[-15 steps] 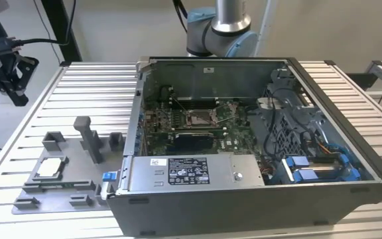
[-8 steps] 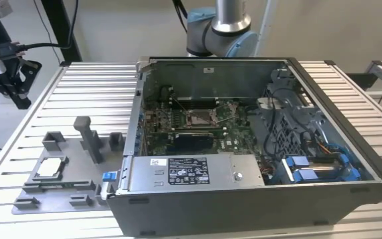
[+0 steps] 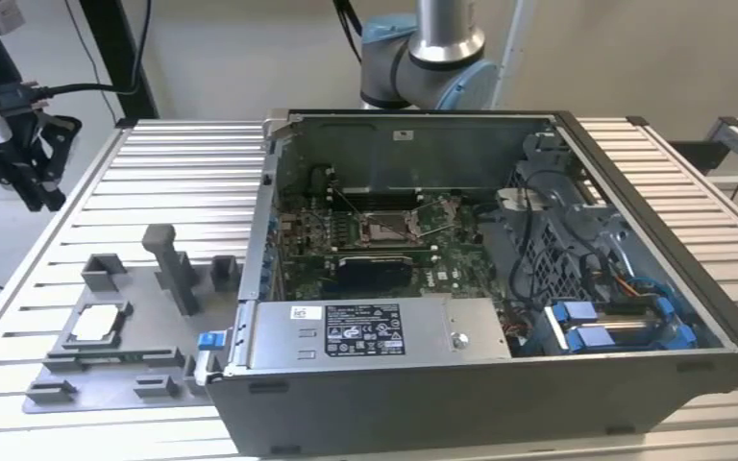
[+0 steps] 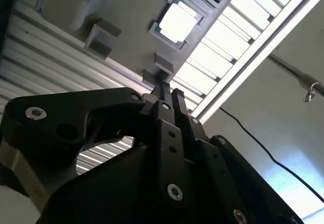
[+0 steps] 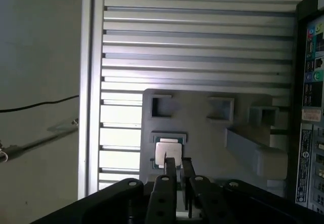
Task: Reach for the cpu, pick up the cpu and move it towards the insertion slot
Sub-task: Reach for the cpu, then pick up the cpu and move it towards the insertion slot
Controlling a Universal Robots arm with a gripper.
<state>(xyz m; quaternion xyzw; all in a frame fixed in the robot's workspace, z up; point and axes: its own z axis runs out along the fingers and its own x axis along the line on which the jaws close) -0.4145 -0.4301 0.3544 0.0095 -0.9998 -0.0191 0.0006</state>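
The cpu (image 3: pixel 97 325) lies flat in a small square nest on the grey holder plate (image 3: pixel 151 336). That plate sits on the table (image 3: pixel 177 173), just beside the computer case (image 3: pixel 472 413), on the exterior view's left of it.

The tool (image 3: pixel 26 178) hangs in the air on that same side of the case. It is farther out from the case than the cpu is, near the table's edge, and it is well apart from the cpu and not touching it.

In the first wrist view its two fingers (image 5: pixel 170 171) are close together with only a thin gap, and nothing is between them. They point toward the cpu, which lies just past their tips (it is square, so no side is the long one).

To reach the cpu, I think the tool has to go down and in toward the case.

The insertion slot (image 3: pixel 386 226) is inside the case, on the green board, with nothing in it.
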